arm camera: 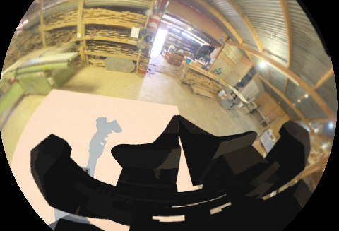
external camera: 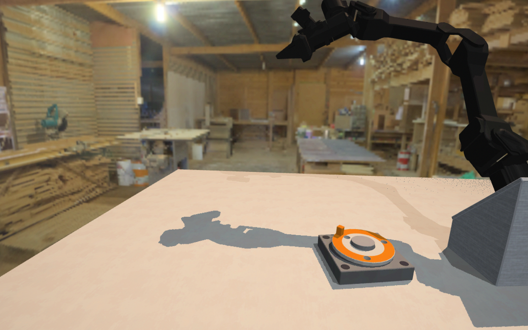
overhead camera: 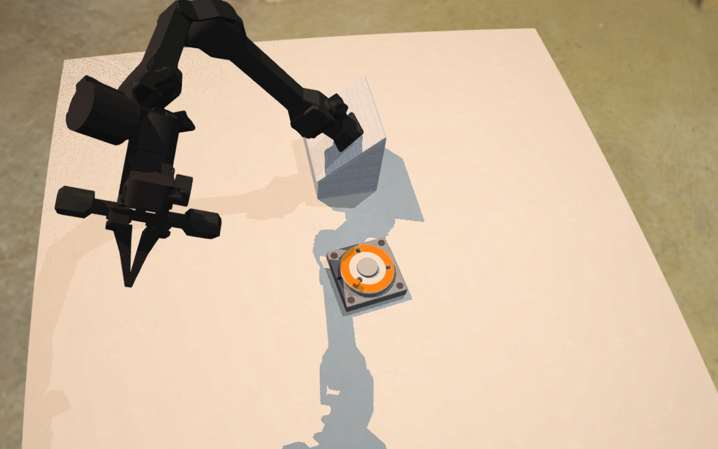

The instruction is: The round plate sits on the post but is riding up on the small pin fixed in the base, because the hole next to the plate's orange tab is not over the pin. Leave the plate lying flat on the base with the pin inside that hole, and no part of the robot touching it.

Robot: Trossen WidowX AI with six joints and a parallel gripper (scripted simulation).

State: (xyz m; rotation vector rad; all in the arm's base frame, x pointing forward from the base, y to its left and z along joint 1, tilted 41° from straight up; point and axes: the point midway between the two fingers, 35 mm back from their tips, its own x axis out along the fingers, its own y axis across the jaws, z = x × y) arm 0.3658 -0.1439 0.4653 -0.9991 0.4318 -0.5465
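We find no text, label, brand, number or sign that can be read in any of the three views. The wrist view shows faint raised marks on the dark curved body of the tool (arm camera: 179,138) (they may be letters, but they are too blurred and dark for us to make out). Pale sheets hang on posts in the workshop behind the surface (external camera: 175,262), and whatever stands on them is too small and blurred for us to read.
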